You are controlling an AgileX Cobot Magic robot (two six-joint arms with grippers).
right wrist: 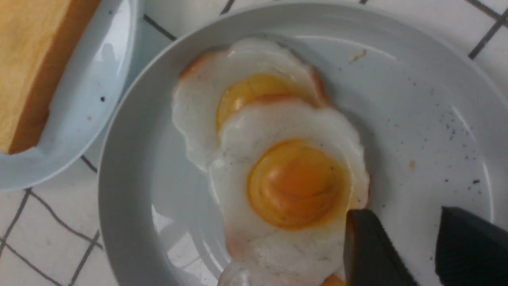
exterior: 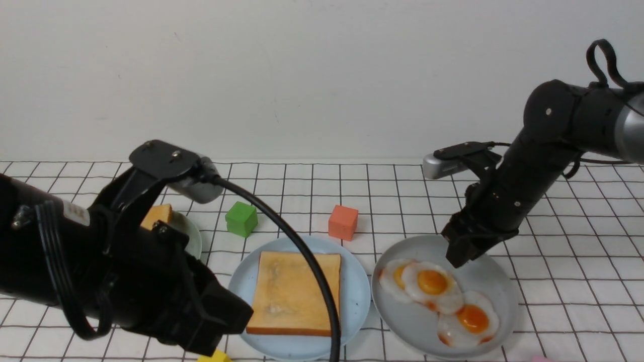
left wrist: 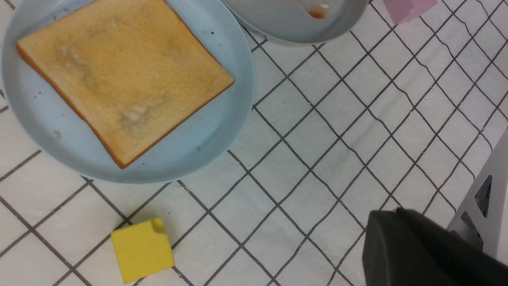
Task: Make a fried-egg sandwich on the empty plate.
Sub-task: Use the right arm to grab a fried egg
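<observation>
- Front view: the light blue plate (exterior: 359,301) sits on the checked cloth (exterior: 578,281) at the near middle, and one toast slice (exterior: 294,294) lies flat on it
- Just to its right the grey plate (exterior: 503,286) holds three overlapping fried eggs (exterior: 432,281)
- The right gripper (exterior: 460,254) hangs over that plate's far rim, tips pointing down beside the eggs
- The left gripper (exterior: 221,322) is raised at the near left beside the blue plate; I cannot tell its jaw gap here
- Left wrist view: the toast slice (left wrist: 123,75) lies on the light blue plate (left wrist: 234,119), with a yellow cube (left wrist: 142,249) on the cloth nearby, apart from it; both dark fingers show, shut together
- Right wrist view: the right gripper's (right wrist: 401,214) fingers (right wrist: 373,250) stand moderately apart with nothing between them, above the grey plate (right wrist: 436,99); one tip meets the top egg's white edge
</observation>
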